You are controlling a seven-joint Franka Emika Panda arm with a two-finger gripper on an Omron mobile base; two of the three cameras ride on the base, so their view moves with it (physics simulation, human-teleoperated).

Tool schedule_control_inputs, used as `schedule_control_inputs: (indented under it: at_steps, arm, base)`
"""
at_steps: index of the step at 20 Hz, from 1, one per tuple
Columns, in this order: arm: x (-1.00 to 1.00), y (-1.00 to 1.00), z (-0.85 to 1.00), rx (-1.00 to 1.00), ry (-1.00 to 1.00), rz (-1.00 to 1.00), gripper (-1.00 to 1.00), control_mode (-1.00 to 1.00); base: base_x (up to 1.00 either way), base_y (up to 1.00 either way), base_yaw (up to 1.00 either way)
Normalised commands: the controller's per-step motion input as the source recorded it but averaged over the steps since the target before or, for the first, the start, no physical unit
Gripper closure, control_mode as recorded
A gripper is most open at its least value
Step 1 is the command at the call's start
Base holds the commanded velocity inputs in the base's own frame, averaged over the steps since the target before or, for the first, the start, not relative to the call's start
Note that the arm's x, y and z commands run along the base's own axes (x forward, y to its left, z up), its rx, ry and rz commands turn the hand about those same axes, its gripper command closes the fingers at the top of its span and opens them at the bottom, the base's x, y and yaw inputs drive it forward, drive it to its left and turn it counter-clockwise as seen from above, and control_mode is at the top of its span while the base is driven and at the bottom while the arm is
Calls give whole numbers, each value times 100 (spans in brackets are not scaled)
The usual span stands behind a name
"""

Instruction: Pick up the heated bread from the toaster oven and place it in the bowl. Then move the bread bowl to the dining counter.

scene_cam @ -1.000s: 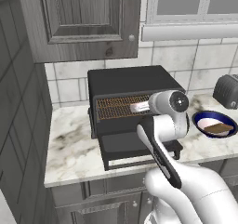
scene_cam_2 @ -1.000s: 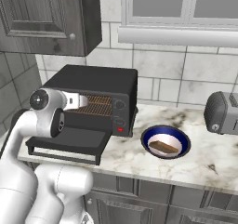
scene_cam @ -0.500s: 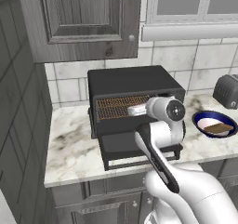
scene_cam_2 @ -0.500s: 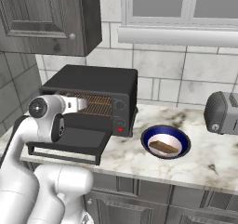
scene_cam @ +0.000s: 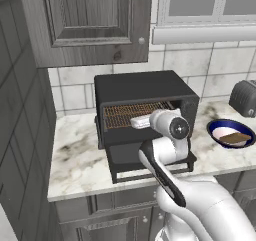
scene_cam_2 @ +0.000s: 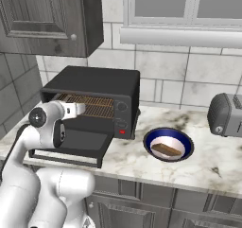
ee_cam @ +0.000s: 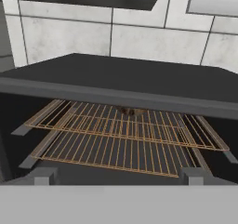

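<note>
The black toaster oven (scene_cam: 145, 85) stands on the marbled counter with its front door (scene_cam_2: 80, 144) dropped open. My gripper (ee_cam: 119, 175) is level with the oven's mouth, open and empty, its fingertips (ee_cam: 45, 174) wide apart in front of the copper wire rack (ee_cam: 121, 135). A small dark speck lies at the back of the rack; what it is I cannot tell. The bowl (scene_cam: 215, 127) with the dark blue rim sits on the counter to the oven's right. A tan slice lies inside the bowl. The dining counter is out of view.
A dark-grey slot toaster (scene_cam_2: 227, 114) stands at the far right against the wall tiles. A grey wall cabinet (scene_cam: 90, 20) hangs above the oven. The marbled counter (scene_cam: 75, 155) ends at its left edge beside a tall grey panel.
My wrist has sunk a little and shifted slightly left in front of the open oven. The jaws stay open. Bowl and slice have not moved.
</note>
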Motion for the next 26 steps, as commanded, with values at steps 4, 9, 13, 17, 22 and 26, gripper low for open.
schedule_control_inputs:
  at_steps: [4, 9, 13, 17, 22, 26]
  arm:
    - [26, 7, -11, 0, -6, 0, -100, -100]
    - [24, 6, -12, 0, -7, 0, -100, -100]
    - [24, 4, -22, 0, -5, 0, -100, -100]
    - [25, 7, -25, -1, -6, 0, -100, -100]
    - [24, 5, -23, -2, -6, 0, -100, -100]
    - [23, 8, -25, -2, -5, 0, -100, -100]
  base:
    - [0, 0, 0]
    - [0, 0, 0]
    - [0, 0, 0]
    - [0, 0, 0]
    - [0, 0, 0]
    - [0, 0, 0]
